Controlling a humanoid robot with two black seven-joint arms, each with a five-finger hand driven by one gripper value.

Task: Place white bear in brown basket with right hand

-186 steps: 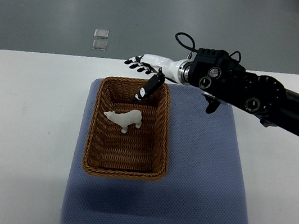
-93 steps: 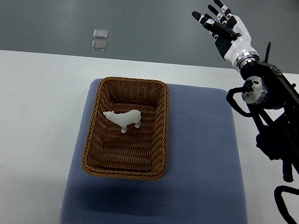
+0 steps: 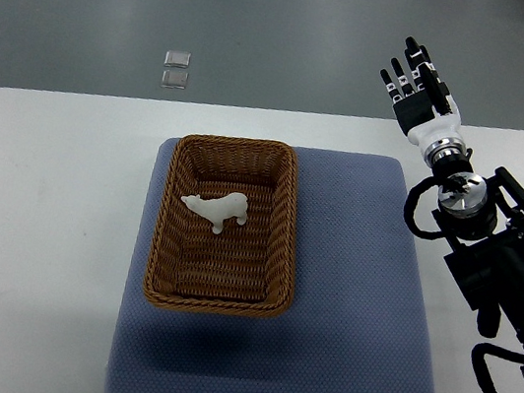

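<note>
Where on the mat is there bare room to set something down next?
The blue mat is bare between the brown basket and its right edge, and along the strip in front of the basket. The white table left of the mat is also bare. The basket holds the white bear; the right robot hand hovers past the far right corner.

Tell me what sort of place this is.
Probably a robot lab or test room, not a home. A plain white table on a bare grey floor holds only a staged setup: a blue mat, a brown basket with a white bear inside, and the robot's right hand raised with fingers extended.
</note>
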